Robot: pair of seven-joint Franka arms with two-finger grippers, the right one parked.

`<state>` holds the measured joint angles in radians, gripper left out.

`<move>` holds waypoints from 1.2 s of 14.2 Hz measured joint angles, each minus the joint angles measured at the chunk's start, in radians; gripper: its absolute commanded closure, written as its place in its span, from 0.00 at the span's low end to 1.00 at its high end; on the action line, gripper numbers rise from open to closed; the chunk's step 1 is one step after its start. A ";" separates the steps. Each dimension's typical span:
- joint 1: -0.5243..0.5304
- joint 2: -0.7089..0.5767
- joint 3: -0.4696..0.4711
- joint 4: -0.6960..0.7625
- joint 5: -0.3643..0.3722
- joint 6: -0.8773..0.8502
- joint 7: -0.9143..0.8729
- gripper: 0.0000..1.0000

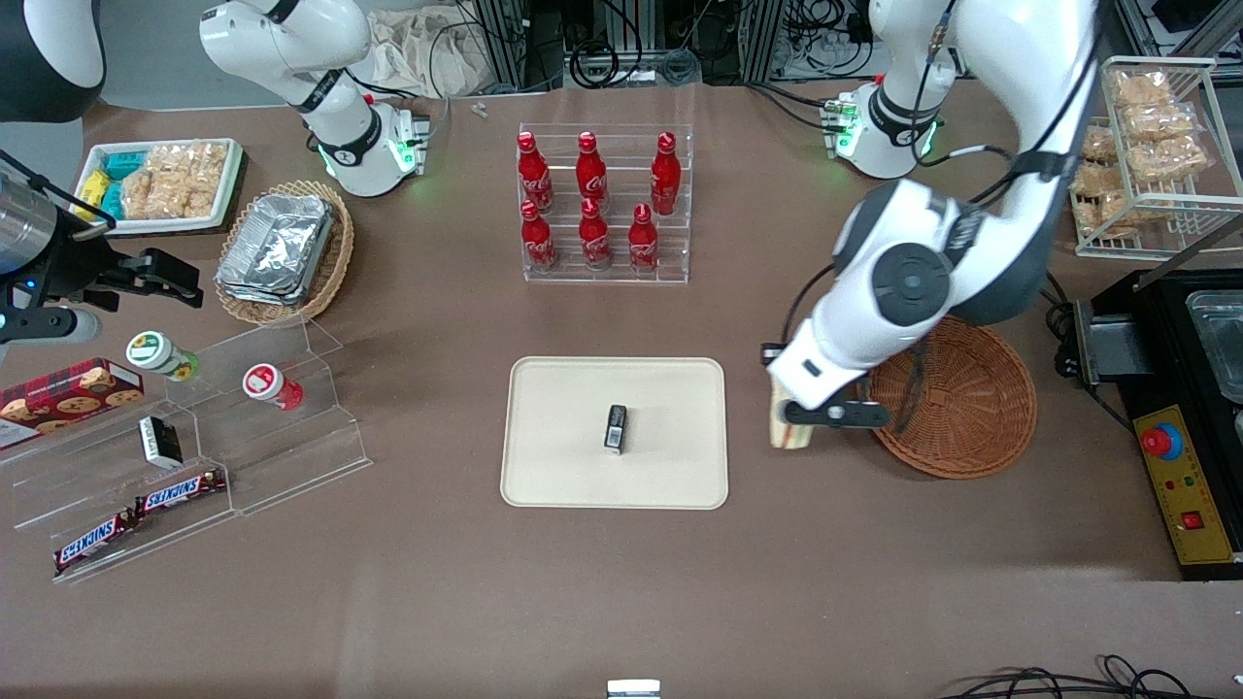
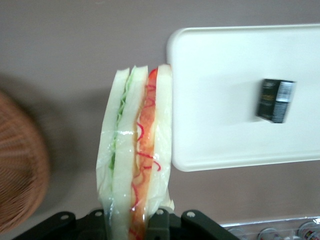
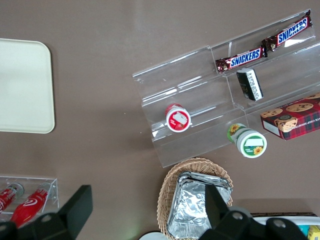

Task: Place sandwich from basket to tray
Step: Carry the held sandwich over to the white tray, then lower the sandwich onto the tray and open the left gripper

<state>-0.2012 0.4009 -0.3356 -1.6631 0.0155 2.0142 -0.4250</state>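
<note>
While the hand (image 1: 798,419) grips the sandwich (image 2: 136,155) between basket (image 1: 971,398) and tray (image 1: 563,466), a small dark packet (image 1: 616,428) lies in the tray.

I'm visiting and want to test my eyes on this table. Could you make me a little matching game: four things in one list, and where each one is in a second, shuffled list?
Things:
1. sandwich
2. small black packet
3. basket
4. red bottles

Places:
A. on the tray
B. in a clear rack, farther from the front camera than the tray
C. held in the gripper, between basket and tray
D. on the table, toward the working arm's end, nothing seen inside

Pairs: 1-C, 2-A, 3-D, 4-B
</note>
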 measured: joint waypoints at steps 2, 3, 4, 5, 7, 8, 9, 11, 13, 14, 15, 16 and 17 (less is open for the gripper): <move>-0.059 0.056 -0.001 0.001 0.007 0.062 -0.012 1.00; -0.084 0.084 -0.001 0.001 0.023 0.082 -0.019 1.00; -0.101 0.112 -0.001 0.001 0.049 0.104 -0.028 0.97; -0.107 0.140 -0.001 0.001 0.069 0.130 -0.033 0.87; -0.105 0.181 0.005 0.002 0.081 0.173 -0.033 0.85; -0.105 0.202 0.008 0.003 0.081 0.204 -0.033 0.84; -0.104 0.225 0.009 0.003 0.082 0.240 -0.033 0.80; -0.104 0.260 0.014 0.003 0.082 0.279 -0.033 0.25; -0.104 0.269 0.019 0.005 0.082 0.287 -0.040 0.00; -0.103 0.269 0.020 0.010 0.082 0.287 -0.049 0.00; -0.101 0.268 0.021 0.018 0.082 0.287 -0.060 0.00; -0.100 0.265 0.021 0.029 0.082 0.287 -0.076 0.00; -0.096 0.256 0.022 0.041 0.082 0.287 -0.093 0.00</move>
<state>-0.2976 0.6564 -0.3141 -1.6220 0.0976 2.3011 -0.5182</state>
